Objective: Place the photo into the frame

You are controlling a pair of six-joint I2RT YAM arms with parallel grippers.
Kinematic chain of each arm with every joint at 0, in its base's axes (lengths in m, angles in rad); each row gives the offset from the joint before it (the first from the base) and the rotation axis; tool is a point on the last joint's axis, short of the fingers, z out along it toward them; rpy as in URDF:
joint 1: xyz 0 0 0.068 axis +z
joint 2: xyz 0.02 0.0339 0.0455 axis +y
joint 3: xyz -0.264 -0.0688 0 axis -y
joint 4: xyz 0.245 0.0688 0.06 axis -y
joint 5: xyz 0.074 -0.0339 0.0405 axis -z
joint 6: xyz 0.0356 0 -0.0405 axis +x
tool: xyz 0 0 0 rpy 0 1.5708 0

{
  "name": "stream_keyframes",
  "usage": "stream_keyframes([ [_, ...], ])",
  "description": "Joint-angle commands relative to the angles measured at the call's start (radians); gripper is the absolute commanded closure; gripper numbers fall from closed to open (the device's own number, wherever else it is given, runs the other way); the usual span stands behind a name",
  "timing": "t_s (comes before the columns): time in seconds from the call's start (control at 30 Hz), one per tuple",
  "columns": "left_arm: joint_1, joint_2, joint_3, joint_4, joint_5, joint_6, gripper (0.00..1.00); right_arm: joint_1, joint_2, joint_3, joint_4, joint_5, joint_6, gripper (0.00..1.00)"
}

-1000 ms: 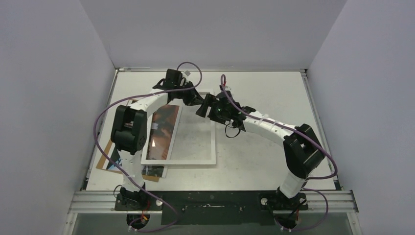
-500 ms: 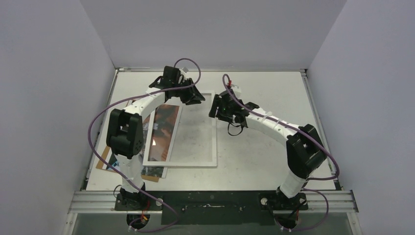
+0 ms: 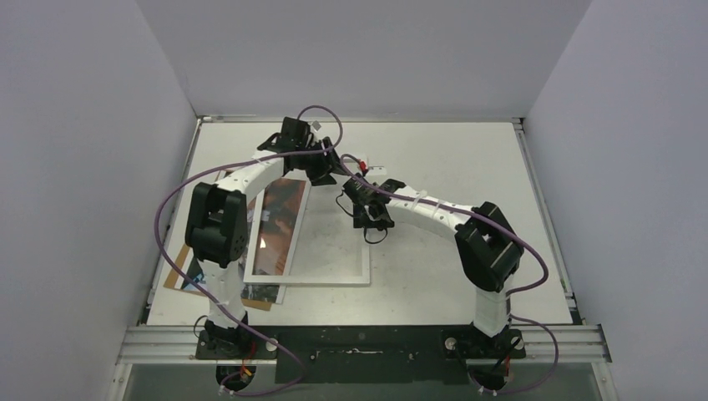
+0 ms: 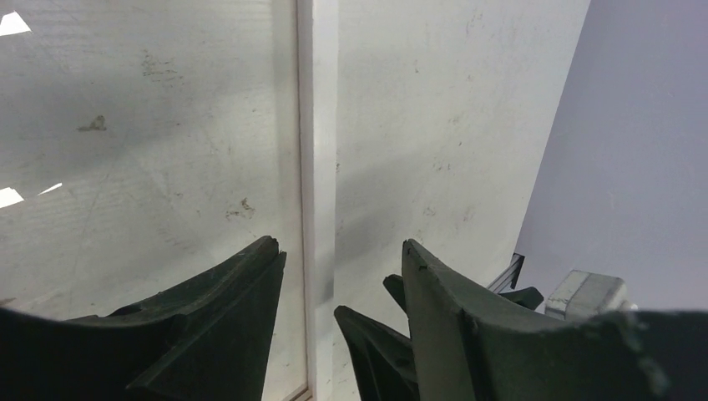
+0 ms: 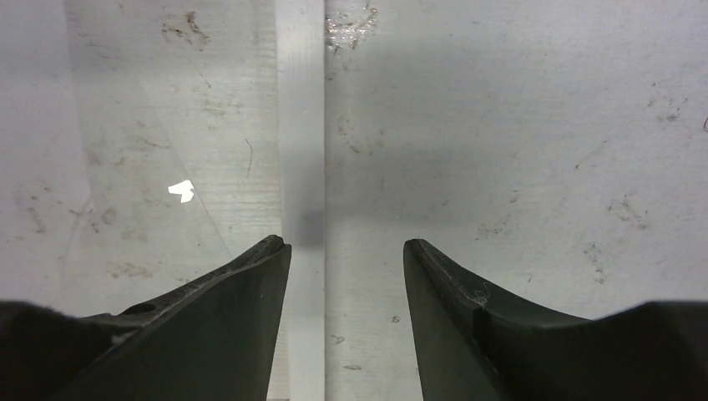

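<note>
Top external view, left to right: a brown backing board [image 3: 174,282] is lying at the near left of the surface [image 3: 451,142]. The photo [image 3: 282,200] is being shown in orange-tan across the left part of the frame [image 3: 309,278], which is lying flat. Whether the print is over or under the pane cannot be told. The frame's far rail is being straddled by the left gripper [image 3: 324,170], its fingers [image 4: 217,309] being held spread with the white rail running between them. The frame's right rail is being straddled by the right gripper [image 3: 370,219], likewise being held spread, the rail lying nearer its left finger [image 5: 209,317]. Whether either gripper is touching the frame cannot be told.
</note>
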Motion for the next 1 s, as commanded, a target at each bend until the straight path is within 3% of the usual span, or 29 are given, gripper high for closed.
stream_keyframes([
  [0.0,-0.002,0.036,0.020,0.018,0.011,0.010,0.48,-0.008,0.003,0.037,-0.020,0.014,-0.007,0.47],
  [0.37,-0.003,0.094,0.022,0.059,0.025,-0.018,0.43,-0.015,0.067,0.017,0.070,-0.117,-0.029,0.42],
  [0.57,-0.003,0.119,0.020,0.067,0.036,-0.028,0.39,-0.015,0.094,0.019,0.062,-0.096,-0.030,0.57],
  [0.8,-0.011,0.150,0.017,0.089,0.056,-0.043,0.38,-0.016,0.123,0.023,0.056,-0.103,-0.034,0.59],
  [0.97,-0.019,0.182,0.037,0.105,0.092,-0.048,0.37,-0.016,0.105,0.034,0.060,-0.094,-0.035,0.79],
])
